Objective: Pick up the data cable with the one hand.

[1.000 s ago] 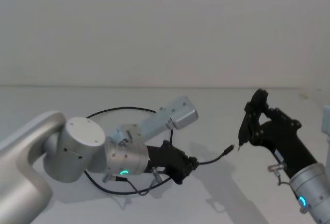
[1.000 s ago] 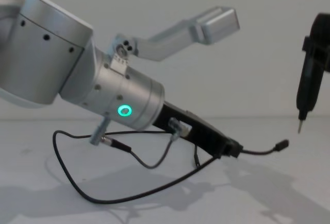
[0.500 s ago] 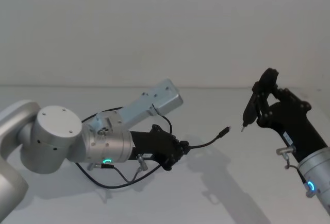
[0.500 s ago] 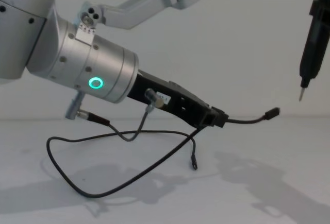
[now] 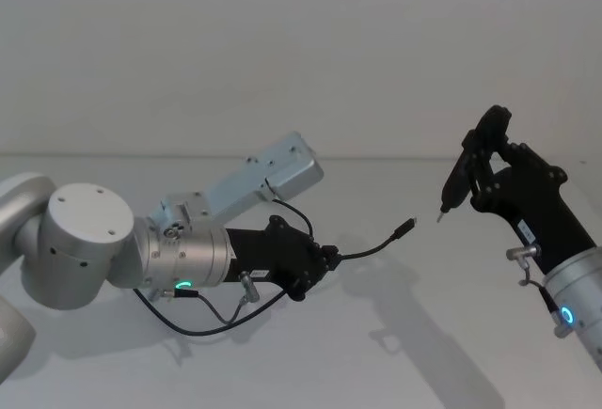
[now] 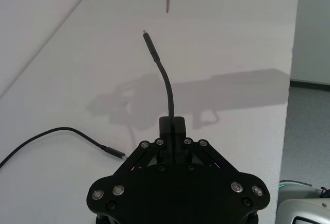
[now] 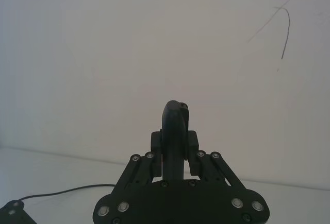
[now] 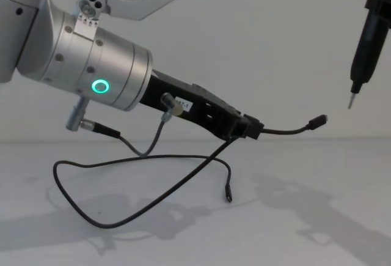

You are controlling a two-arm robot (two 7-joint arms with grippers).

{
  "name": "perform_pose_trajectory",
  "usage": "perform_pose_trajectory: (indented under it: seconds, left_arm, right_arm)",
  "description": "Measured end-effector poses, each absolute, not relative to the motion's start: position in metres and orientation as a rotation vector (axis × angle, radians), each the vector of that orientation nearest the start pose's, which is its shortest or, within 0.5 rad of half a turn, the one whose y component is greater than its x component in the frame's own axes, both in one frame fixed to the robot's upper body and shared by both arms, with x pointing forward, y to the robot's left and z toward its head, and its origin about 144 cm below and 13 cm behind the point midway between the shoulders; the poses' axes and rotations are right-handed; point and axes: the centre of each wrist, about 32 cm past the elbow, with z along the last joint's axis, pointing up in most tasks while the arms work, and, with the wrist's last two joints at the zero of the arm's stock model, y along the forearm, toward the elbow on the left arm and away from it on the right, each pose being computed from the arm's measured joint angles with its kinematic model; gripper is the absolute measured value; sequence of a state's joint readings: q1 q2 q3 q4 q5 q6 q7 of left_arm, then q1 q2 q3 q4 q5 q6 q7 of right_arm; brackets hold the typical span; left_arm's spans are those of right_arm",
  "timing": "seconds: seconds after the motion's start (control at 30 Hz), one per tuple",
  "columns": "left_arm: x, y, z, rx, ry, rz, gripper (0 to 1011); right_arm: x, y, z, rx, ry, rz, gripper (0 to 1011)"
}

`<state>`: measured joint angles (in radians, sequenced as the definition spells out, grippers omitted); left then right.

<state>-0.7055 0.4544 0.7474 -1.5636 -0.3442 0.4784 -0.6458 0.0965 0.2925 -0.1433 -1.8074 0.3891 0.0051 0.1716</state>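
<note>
— What has changed?
— The left end effector (image 5: 324, 260) has risen a touch and drawn back leftward, taking the data cable (image 5: 378, 245) with it.
— And its grip?
— The fingers are pinched narrow on the cable, near one end. A short stub juts forward from the tips and ends in a small plug, held in the air.
— The rest of the cord?
— It droops back in a long loop under the arm, down to the tabletop (image 8: 354, 174).
— The other arm?
— The right end effector (image 5: 470, 169) is raised on the right. Its pale tip is just beyond that plug, not touching it.
</note>
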Motion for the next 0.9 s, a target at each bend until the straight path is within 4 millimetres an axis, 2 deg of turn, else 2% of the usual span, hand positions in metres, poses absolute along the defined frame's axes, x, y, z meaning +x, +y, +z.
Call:
perform_pose_trajectory:
  seconds: [0.47,0.9]
  left_arm:
    - [0.554,0.163,1.315,0.450,-0.146,0.401,36]
    - [0.554,0.164,1.316,0.448,-0.148,0.401,36]
  right_arm:
    - [0.487,-0.250,1.238,0.278,-0.114,-1.150,279]
    - [0.495,-0.248,1.238,0.295,-0.104,-1.125,279]
